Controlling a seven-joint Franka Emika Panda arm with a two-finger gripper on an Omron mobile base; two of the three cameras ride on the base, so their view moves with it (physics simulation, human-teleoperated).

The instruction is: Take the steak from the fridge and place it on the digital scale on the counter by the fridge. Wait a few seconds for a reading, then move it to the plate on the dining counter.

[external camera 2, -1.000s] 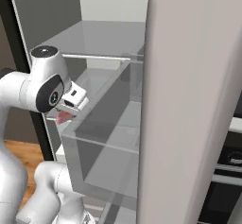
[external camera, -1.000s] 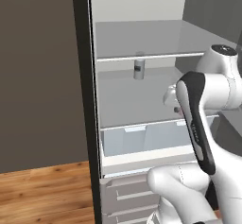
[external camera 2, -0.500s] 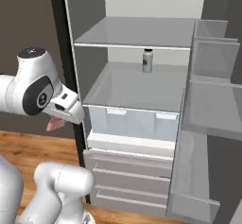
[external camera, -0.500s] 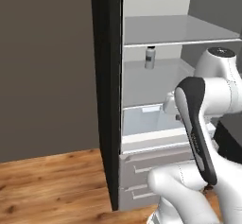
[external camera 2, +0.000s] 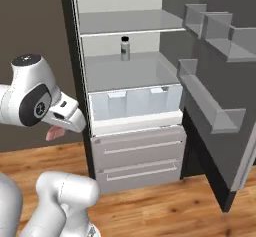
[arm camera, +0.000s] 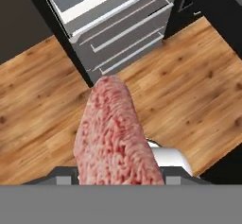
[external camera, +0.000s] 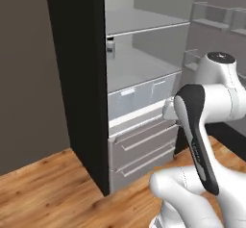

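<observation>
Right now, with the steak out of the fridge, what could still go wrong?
1. The steak juts far out past the tool, over bare wood floor. It seems held near one end, so a jolt while the base drives might shake it loose.
2. The fridge door stands wide open, its shelves sticking out beside the robot; a swinging arm could clip it.
3. No scale is in sight yet, so the carry may be long.

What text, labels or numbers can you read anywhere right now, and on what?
None legible.
The small bottle on the fridge shelf: pale band around it, too small to show any writing.
The steak in the gripper, fridge drawers and wood floor: no markings.
</observation>
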